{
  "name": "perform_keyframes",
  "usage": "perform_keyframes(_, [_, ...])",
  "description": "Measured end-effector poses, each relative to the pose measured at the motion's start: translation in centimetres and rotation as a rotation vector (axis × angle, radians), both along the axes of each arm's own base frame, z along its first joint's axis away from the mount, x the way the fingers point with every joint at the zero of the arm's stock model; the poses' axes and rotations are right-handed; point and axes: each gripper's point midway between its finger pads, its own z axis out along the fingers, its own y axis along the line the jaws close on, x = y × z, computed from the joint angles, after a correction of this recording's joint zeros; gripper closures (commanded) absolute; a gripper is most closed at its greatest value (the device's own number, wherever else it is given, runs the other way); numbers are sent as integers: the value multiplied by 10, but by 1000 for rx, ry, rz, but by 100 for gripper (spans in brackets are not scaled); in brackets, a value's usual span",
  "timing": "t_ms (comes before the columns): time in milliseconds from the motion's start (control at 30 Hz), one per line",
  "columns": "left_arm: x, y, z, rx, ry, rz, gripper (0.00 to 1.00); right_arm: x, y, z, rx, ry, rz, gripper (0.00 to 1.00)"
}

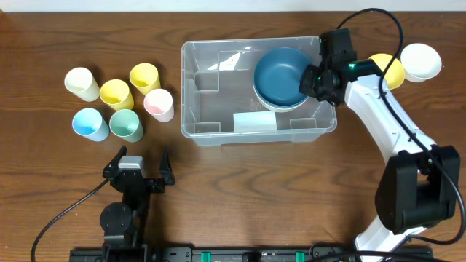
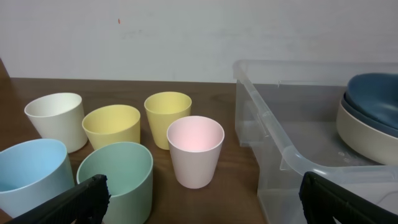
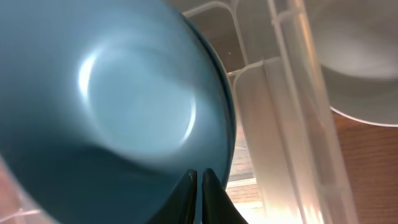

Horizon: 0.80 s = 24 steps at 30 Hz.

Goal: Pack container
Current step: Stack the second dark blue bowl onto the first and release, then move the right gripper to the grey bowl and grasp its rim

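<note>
The clear plastic container (image 1: 218, 87) stands in the middle of the table, and its near wall shows in the left wrist view (image 2: 280, 149). Inside at its right end, a dark blue bowl (image 1: 280, 73) rests on a cream bowl (image 2: 360, 134). My right gripper (image 1: 314, 78) is shut just inside the blue bowl's right rim; its fingers (image 3: 199, 186) hold nothing. My left gripper (image 1: 138, 175) is open and empty near the table's front edge, its fingers (image 2: 200, 202) facing the cups.
Several cups stand left of the container: cream (image 1: 81, 84), two yellow (image 1: 116, 93) (image 1: 144, 77), pink (image 1: 159, 104), light blue (image 1: 89, 124) and green (image 1: 126, 124). A yellow bowl (image 1: 389, 69) and a white bowl (image 1: 421, 61) sit right of the container.
</note>
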Motion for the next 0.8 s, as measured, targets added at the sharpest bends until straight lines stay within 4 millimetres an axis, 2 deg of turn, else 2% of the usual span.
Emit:
perform_keyframes(367, [0,0,0,0,0,0,2,3,1,1,2,-10,1,93])
perform_keyframes(567, [0,0,0,0,0,0,2,3,7,12,26,-11,39,86])
perform_keyframes(633, [0,0,0,0,0,0,2,6,9,30,30,-23,53,81])
perform_keyframes(700, [0,0,0,0,0,0,2,9,9,55,34,-51,63,76])
perform_keyframes(800, [0,0,0,0,0,0,2,11,0,106,50,-132,57,71])
